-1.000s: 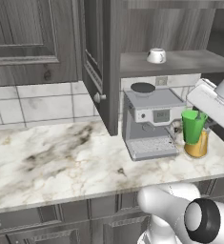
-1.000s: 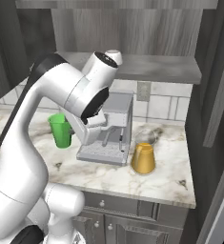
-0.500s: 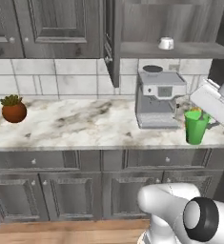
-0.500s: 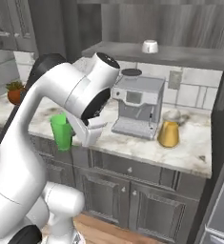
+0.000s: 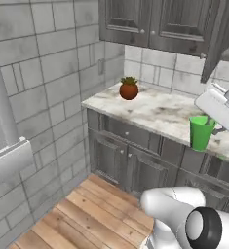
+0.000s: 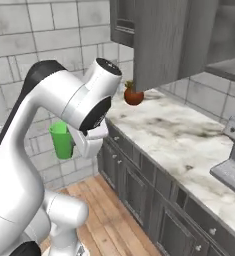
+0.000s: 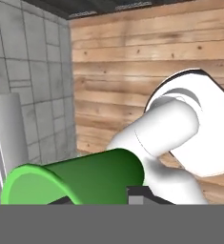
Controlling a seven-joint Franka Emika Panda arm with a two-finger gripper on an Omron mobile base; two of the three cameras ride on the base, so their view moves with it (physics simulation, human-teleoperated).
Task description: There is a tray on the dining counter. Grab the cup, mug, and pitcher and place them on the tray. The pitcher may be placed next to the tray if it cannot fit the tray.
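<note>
- Marble counter [image 5: 160, 109] with grey-brown veins runs along the tiled wall above dark grey cabinets [image 5: 130, 165], and it serves as the landmark for everything else
- White arm [image 6: 49, 115] rises in front of the counter, out over the wooden floor [image 5: 82, 214]
- Green cup [image 5: 201, 132] hangs upright in the air just off the counter's front edge, level with the counter top, and touches nothing but the claw
- Potted plant [image 5: 128, 89], round and red-brown, stands on the counter's far end near the wall corner, well apart from the cup
- Claw [image 6: 80, 146] has its fingers drawn narrow, pinching the cup's side wall; the hand view shows the cup [image 7: 80, 178] lying right along the finger tips
</note>
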